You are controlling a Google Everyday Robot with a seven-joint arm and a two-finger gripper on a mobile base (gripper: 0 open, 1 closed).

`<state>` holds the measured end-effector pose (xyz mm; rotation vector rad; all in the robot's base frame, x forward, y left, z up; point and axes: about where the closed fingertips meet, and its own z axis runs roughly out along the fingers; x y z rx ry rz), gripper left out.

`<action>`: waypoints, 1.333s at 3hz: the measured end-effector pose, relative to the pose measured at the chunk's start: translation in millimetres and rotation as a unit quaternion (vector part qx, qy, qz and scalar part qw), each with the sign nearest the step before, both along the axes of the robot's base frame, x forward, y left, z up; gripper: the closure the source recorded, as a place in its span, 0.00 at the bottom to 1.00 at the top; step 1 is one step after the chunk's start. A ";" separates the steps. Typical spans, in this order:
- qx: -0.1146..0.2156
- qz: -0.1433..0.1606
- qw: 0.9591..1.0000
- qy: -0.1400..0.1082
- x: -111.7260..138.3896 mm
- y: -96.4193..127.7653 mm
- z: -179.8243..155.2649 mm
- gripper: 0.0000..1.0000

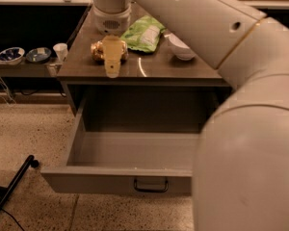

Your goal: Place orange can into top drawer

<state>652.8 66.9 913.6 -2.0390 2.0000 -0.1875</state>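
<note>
The top drawer (pixel 96 181) stands pulled out below the bench's (pixel 178 70) front edge. Just past that edge, toward the front-left corner, the pincer (pixel 112 67) hangs tip-down directly in front of the orange can (pixel 97 50). The can lies on the bench, long side along the edge. Whether the pincer touches it, or how wide it stands, I cannot tell. The 1 arm sweeps in from the right, wrist upright above.

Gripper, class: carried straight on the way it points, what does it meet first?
Probably the orange can, lying just behind the gripper on the cabinet top; depth is unclear, so it could touch the bare top first.
</note>
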 end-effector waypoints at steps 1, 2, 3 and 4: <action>0.045 -0.016 0.999 0.026 27.9 26.5 -20.7 0.00; 0.080 -0.023 0.995 0.047 47.2 43.1 -35.5 0.00; 0.093 -0.032 0.994 0.053 63.2 50.4 -52.8 0.04; 0.089 -0.025 0.994 0.053 72.1 61.1 -65.8 0.19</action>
